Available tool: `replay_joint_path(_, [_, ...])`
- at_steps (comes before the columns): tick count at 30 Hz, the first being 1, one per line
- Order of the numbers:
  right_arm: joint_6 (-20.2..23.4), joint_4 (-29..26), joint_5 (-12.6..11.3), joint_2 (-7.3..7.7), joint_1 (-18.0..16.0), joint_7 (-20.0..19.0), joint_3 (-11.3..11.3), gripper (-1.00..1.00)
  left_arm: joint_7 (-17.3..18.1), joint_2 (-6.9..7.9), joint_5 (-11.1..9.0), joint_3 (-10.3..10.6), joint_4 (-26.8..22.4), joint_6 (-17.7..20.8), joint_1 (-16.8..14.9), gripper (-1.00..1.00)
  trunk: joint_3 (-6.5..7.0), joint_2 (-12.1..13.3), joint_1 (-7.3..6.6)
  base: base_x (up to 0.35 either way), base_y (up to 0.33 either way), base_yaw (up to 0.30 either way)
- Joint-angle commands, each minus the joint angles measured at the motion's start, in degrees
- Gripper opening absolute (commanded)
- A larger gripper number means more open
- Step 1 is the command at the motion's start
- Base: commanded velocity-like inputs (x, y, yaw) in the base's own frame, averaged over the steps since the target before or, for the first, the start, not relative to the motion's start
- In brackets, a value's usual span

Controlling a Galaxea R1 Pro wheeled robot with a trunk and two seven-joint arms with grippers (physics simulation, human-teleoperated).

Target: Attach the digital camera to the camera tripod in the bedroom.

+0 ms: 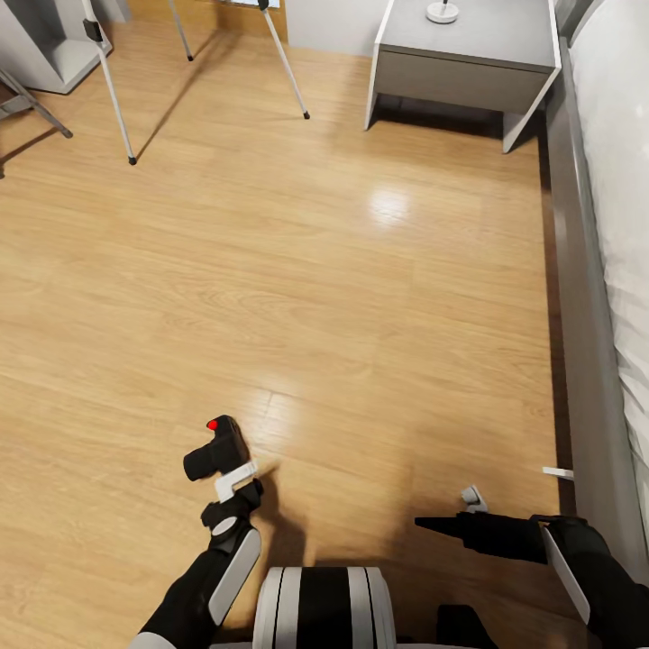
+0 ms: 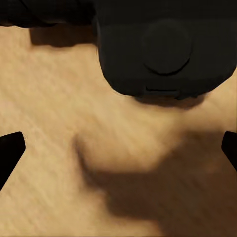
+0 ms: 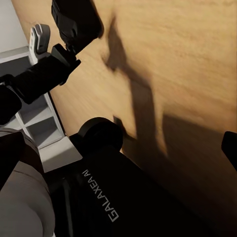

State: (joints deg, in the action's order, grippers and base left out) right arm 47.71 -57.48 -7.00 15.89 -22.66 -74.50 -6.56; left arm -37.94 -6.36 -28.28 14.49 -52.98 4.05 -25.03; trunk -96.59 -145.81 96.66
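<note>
The light wood floor [image 1: 361,270] spans the frame; the grey-framed white bed [image 1: 622,225] runs down the right edge. The silver-legged camera tripod [image 1: 113,90] stands upper left. Lower left, the left gripper [image 1: 236,479] is open near the chunky black digital camera [image 1: 216,448]. Lower right, the right gripper [image 1: 433,521] points left; I cannot tell its state.

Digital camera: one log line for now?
digital camera on floor near left hand | right hand empty | camera tripod ahead, unattached
</note>
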Motion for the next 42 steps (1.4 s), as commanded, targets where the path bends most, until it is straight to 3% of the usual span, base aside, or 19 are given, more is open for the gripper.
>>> replay_joint_path(1, [0.4, 0.0, -0.2, 0.01, 0.0, -0.1, 0.0, 1.0, -0.4, 0.05, -0.1, 0.2, 0.9, -0.7, 0.0, 1.0, -0.03, 0.0, -0.01, 0.0, 0.0, 0.0])
replay_joint_path(13, [0.4, 0.0, -0.2, 0.02, 0.0, -0.1, 0.0, 1.0, 0.0, 0.04, 0.3, 0.8, 7.7, -6.6, 0.0, 1.0, -0.03, 0.0, -0.01, 0.0, 0.0, 0.0])
replay_joint_path(18, [0.4, 0.0, -0.2, 0.02, 0.0, -0.1, 0.0, 1.0, 0.8, -0.01, 2.2, 1.0, 8.8, -7.9, 0.0, 1.0, -0.03, 0.0, -0.01, 0.0, 0.0, 0.0])
replay_joint_path(22, [0.4, 0.0, -0.2, 0.02, 0.0, -0.1, 0.0, 1.0, 2.1, -0.16, 5.5, 1.0, 9.0, -8.6, 0.0, 1.0, -0.03, 0.0, -0.01, 0.0, 0.0, 0.0])
replay_joint_path(27, [0.4, 0.0, -0.2, 0.02, 0.0, -0.1, 0.0, 1.0, 3.1, -0.32, 8.0, 1.0, 9.0, -8.8, 0.0, 1.0, -0.03, 0.0, -0.01, 0.0, 0.0, 0.0])
replay_joint_path(42, [0.4, 0.0, -0.2, 0.02, 0.0, 0.0, 0.0, 1.0, 3.6, -0.57, 9.4, 0.9, 8.1, -8.9, 0.0, 1.0, -0.03, 0.0, -0.01, 0.0, 0.0, 0.0])
